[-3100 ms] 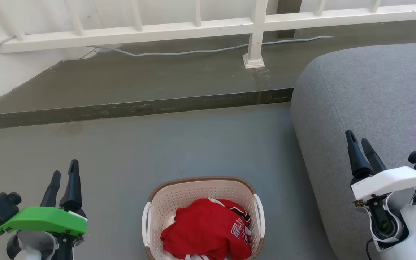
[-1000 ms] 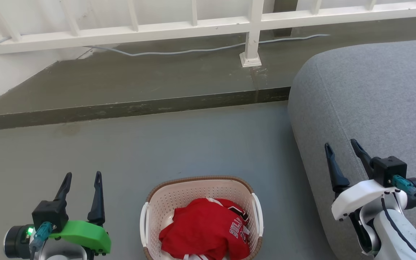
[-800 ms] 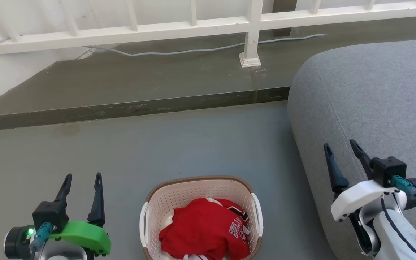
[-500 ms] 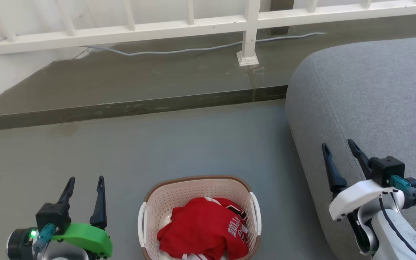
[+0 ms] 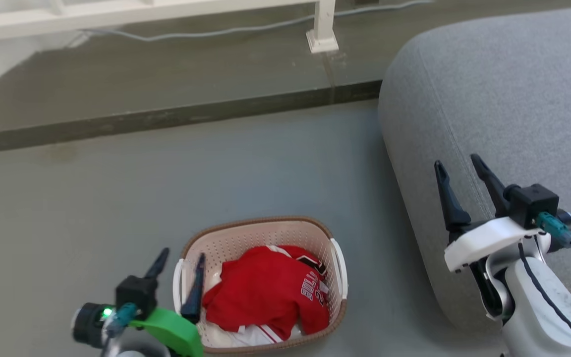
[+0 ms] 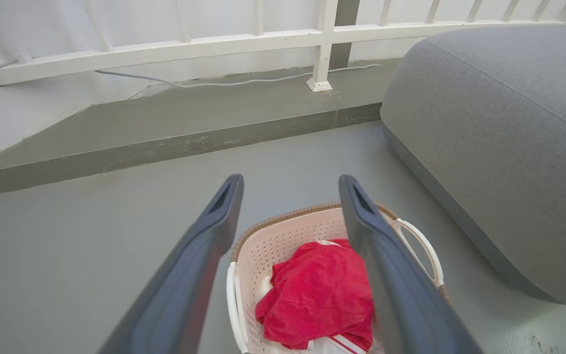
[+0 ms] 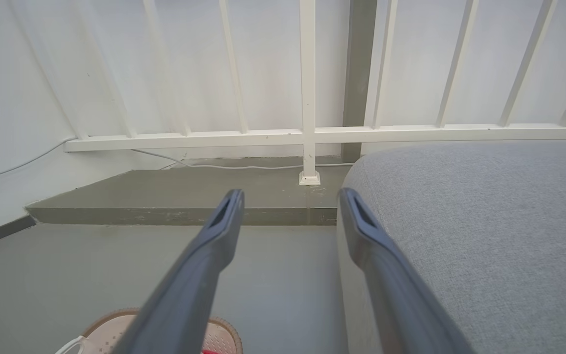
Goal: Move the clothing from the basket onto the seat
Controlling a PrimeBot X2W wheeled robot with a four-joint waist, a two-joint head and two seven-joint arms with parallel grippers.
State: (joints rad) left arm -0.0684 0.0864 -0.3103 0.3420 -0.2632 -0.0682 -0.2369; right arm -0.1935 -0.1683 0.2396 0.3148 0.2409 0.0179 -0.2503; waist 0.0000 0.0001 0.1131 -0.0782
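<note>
Red clothing (image 5: 260, 292) all in basket (image 5: 260, 222), none on seat (image 5: 503, 89). L tool (image 5: 182, 254) at basket rim, R tool (image 5: 455, 161) by seat: both open, empty.

The left hand (image 5: 183, 253), two long dark fingers on a green mount (image 5: 171, 329), is spread wide and empty. In the head view one finger crosses the left edge of the small cream perforated plastic basket (image 5: 260, 237). The right hand (image 5: 455, 161), on a white mount (image 5: 484, 238), is well right of that basket, spread wide and empty.
</note>
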